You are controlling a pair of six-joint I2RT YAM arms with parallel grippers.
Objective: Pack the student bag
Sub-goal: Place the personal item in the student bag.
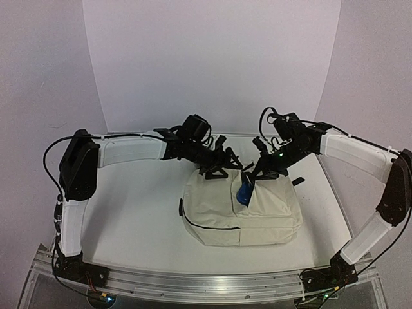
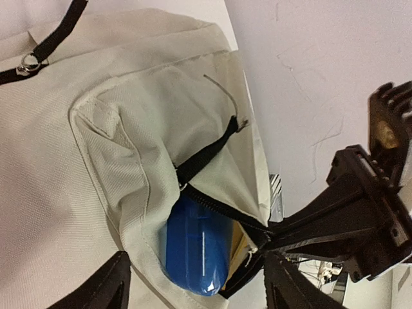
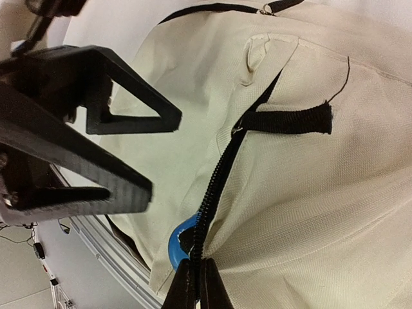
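A blue item (image 2: pixel 193 244) is half-stowed in the bag (image 1: pixel 219 209). Its zipper (image 3: pixel 215 187) is pinched by the right gripper (image 1: pixel 252 179), with the left gripper (image 1: pixel 220 170) spread beside the bag. Deeper seating seems needed.

There is one cream backpack (image 1: pixel 257 215) and one blue container (image 1: pixel 244 193) on one tabletop (image 1: pixel 141 219). Two end effectors show: the left end effector (image 1: pixel 219 170) and the right end effector (image 1: pixel 252 181).

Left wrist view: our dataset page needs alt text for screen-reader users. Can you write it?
A blue capsule-shaped object sits half inside the open zipped pocket of the cream student bag. The right claw pinches the zipper edge; the left claw's open fingertips frame the bottom.
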